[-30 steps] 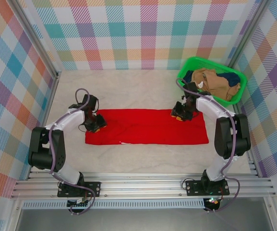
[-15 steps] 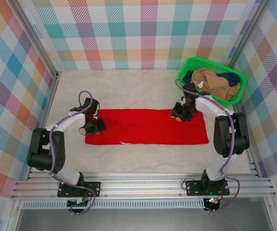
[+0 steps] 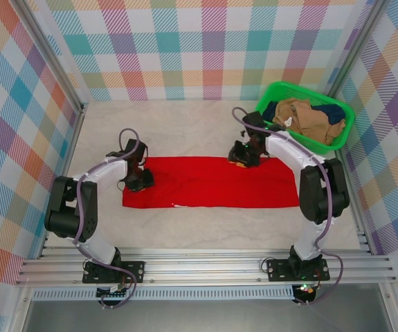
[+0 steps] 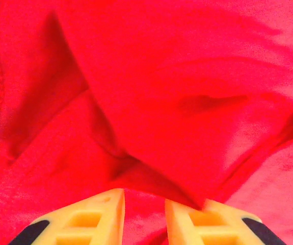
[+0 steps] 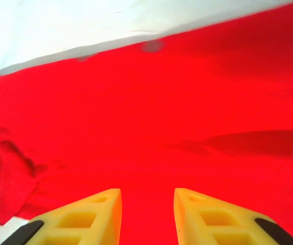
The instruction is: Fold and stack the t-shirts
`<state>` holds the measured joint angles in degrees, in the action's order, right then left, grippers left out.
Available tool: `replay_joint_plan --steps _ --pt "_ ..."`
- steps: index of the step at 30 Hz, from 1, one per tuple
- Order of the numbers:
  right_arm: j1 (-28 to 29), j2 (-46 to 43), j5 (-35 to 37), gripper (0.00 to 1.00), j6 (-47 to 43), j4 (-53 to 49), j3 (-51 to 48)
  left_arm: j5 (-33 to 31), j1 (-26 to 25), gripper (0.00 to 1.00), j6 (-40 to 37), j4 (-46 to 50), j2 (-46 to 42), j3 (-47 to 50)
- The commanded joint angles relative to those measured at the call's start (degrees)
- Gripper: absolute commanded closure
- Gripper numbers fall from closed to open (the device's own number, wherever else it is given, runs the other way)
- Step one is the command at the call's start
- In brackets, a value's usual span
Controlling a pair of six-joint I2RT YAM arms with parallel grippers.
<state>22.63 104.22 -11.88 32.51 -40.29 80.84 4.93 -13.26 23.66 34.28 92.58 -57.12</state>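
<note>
The task is at an early stage. Only the red t-shirt (image 3: 212, 183) is out on the table (image 3: 185, 131), lying in the middle as a long, flat band that runs left to right, so it looks folded lengthwise at least once but not yet brought down to a compact packet. The tan t-shirt (image 3: 309, 117) and the navy t-shirt (image 3: 333, 112) sit crumpled together in the green basket (image 3: 279, 88) at the far right, untouched and unfolded, and no stack exists yet. The left gripper (image 3: 138, 182) is down on the left end of the red shirt. Its wrist view shows the fingers (image 4: 110, 214) with a narrow gap between them and a rumpled ridge of cloth running to the tip of one. Whether any cloth is pinched there I cannot tell. The right gripper (image 3: 241, 159) is at the far edge of the shirt, right of centre, with its fingers (image 5: 100, 214) apart over smooth cloth and nothing between them. Judging from this, what remains is to fold the red shirt across its length, then take out, spread and fold the other two and pile all three.
</note>
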Motion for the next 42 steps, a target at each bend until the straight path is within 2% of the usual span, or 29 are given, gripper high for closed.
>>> replay_joint_plan --steps 1,4,7,15,24,31,36,42 --pt "1.7 1.8 -2.4 0.67 2.4 0.9 -0.4 0.4 -4.1 0.71 4.9 -0.3 -4.7 -4.6" --pt "1.8 4.0 -5.3 0.68 2.5 1.4 -0.4 1.6 -4.4 0.71 7.6 -2.1 0.4 -7.9" --pt "1.7 5.7 -5.6 0.68 1.6 0.6 -0.7 2.9 -4.8 0.63 9.6 -3.2 7.0 -12.5" --pt "1.7 5.3 -5.1 0.69 2.0 1.4 -3.4 -0.1 -9.5 0.65 6.9 2.5 17.6 -23.2" --pt "1.7 4.6 -5.3 0.69 2.4 1.7 -3.9 -3.6 -11.6 0.66 4.5 4.6 18.7 -21.9" --pt "1.7 4.5 -5.6 0.69 2.5 1.7 -3.5 -8.6 -12.2 0.60 1.9 4.9 16.7 -20.2" --pt "1.7 4.3 -5.8 0.69 2.6 2.0 -4.0 -7.0 -12.3 0.61 0.6 3.7 18.3 -19.6" --pt "1.7 4.0 -5.5 0.69 2.7 2.0 -4.5 -5.3 -12.7 0.76 2.1 1.7 17.1 -18.4"
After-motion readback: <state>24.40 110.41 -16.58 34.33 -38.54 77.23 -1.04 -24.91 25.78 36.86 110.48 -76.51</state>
